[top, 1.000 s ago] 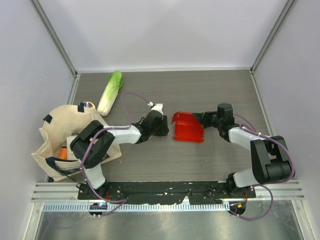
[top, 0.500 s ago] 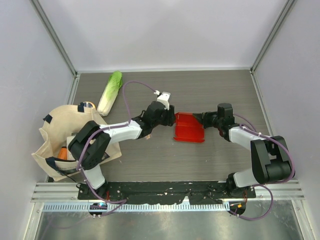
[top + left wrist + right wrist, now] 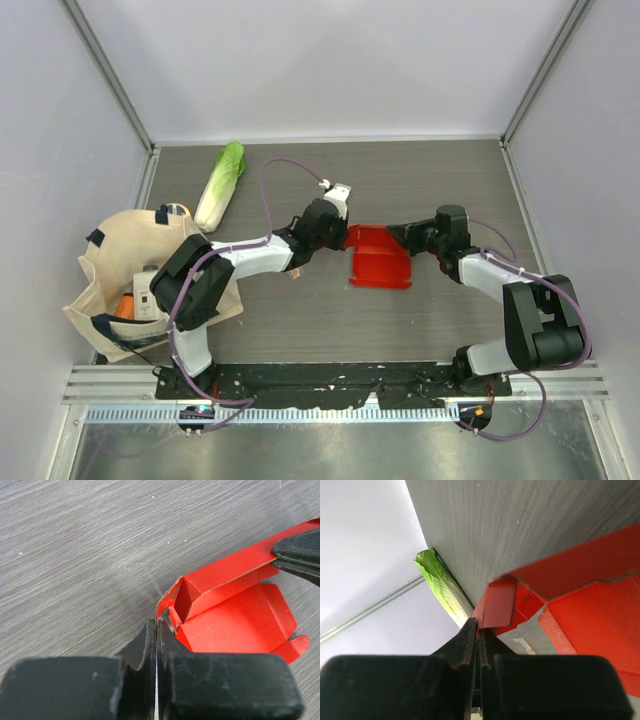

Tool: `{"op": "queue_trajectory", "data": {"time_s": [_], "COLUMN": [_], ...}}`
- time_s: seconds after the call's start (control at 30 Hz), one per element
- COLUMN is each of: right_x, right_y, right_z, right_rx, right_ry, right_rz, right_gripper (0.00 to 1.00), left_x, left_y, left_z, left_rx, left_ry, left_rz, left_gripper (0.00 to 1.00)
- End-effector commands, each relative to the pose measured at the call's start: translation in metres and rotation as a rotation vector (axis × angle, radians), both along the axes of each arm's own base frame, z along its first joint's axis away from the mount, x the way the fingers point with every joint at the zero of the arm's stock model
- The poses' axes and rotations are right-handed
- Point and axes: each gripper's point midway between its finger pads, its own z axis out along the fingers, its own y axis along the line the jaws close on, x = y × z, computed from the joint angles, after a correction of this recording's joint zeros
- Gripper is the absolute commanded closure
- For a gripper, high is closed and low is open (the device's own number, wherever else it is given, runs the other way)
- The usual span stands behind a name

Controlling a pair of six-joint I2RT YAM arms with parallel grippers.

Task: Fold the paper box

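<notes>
Red paper box (image 3: pixel 378 258) sits on surface (image 3: pixel 440 190) btwn both pincers. L pincer (image 3: pixel 344 236) fully closed, nipping corner flap at its tip. R pincer (image 3: pixel 402 236) closed on flap at raised wall's other end. Progress, my read: one long wall up, corner tab partly tucked, remaining flaps flat, approx a third done.

Tabletop (image 3: pixel 330 320): grey wood-grain, matte. Pale walls (image 3: pixel 330 70) on three sides, aluminium posts (image 3: pixel 108 75) at the rear corners. Black rail (image 3: pixel 330 377) along the near edge; brushed metal sheet (image 3: pixel 330 450) below, possibly a shelf. Light even, diffuse.
</notes>
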Motion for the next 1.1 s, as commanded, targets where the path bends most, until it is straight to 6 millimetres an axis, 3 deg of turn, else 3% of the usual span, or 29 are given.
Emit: {"op": "queue_trajectory", "data": {"time_s": [0.0,0.07,0.1,0.13,0.2,0.4,0.47,0.5,0.53,0.57,0.6,0.63,0.7,0.73,0.77,0.87,1.0,1.07], "right_x": [0.013,0.014,0.010,0.014,0.010,-0.001,-0.002,-0.015,-0.015,-0.019,-0.021,-0.032,-0.043,-0.052,-0.048,-0.050,-0.051,-0.052], "right_y": [-0.002,-0.002,-0.002,0.003,0.002,0.019,0.023,0.034,0.030,0.034,0.050,0.054,0.080,0.084,0.079,0.076,0.073,0.069], "right_z": [0.040,0.055,0.049,0.060,0.054,0.070,0.081,0.075,0.071,0.067,0.076,0.058,0.056,0.042,0.036,0.021,0.018,0.008], "right_rx": [-0.162,-0.258,-0.364,-0.418,-0.495,-0.498,-0.632,-0.676,-0.755,-0.757,-0.736,-0.725,-0.704,-0.709,-0.752,-0.810,-0.858,-0.870], "right_ry": [-0.265,-0.365,-0.386,-0.429,-0.437,-0.488,-0.539,-0.524,-0.535,-0.546,-0.636,-0.623,-0.699,-0.692,-0.671,-0.666,-0.711,-0.694], "right_rz": [0.089,0.139,0.215,0.265,0.337,0.406,0.480,0.545,0.555,0.574,0.588,0.613,0.641,0.657,0.605,0.556,0.521,0.518], "right_gripper": [0.82,0.69,0.53,0.49,0.41,0.37,0.36,0.36,0.36,0.38,0.49,0.54,0.66,0.71,0.85,0.99,0.99,0.99], "left_x": [0.009,0.007,0.006,0.005,0.004,0.003,0.002,0.001,0.001,0.000,0.001,0.001,0.000,0.000,0.000,-0.001,-0.002,-0.002], "left_y": [-0.013,-0.014,-0.015,-0.016,-0.016,-0.011,-0.011,-0.011,-0.011,-0.012,-0.011,-0.012,-0.012,-0.011,-0.012,-0.011,-0.010,-0.011], "left_z": [0.030,0.035,0.036,0.036,0.038,0.047,0.052,0.055,0.055,0.055,0.056,0.057,0.058,0.058,0.058,0.056,0.053,0.050], "left_rx": [-0.043,-0.049,-0.049,-0.049,-0.044,-0.018,-0.013,-0.007,-0.009,-0.008,-0.008,-0.011,-0.016,-0.015,-0.015,-0.011,-0.015,-0.018], "left_ry": [-0.062,-0.067,-0.067,-0.067,-0.082,-0.115,-0.115,-0.108,-0.098,-0.091,-0.083,-0.082,-0.080,-0.079,-0.079,-0.074,-0.056,-0.043], "left_rz": [-0.035,-0.045,-0.057,-0.068,-0.085,-0.101,-0.112,-0.114,-0.110,-0.109,-0.107,-0.107,-0.106,-0.105,-0.103,-0.105,-0.097,-0.091], "left_gripper": [1.00,1.00,1.00,1.00,1.00,1.00,1.00,1.00,1.00,1.00,1.00,1.00,1.00,1.00,1.00,1.00,1.00,1.00]}}
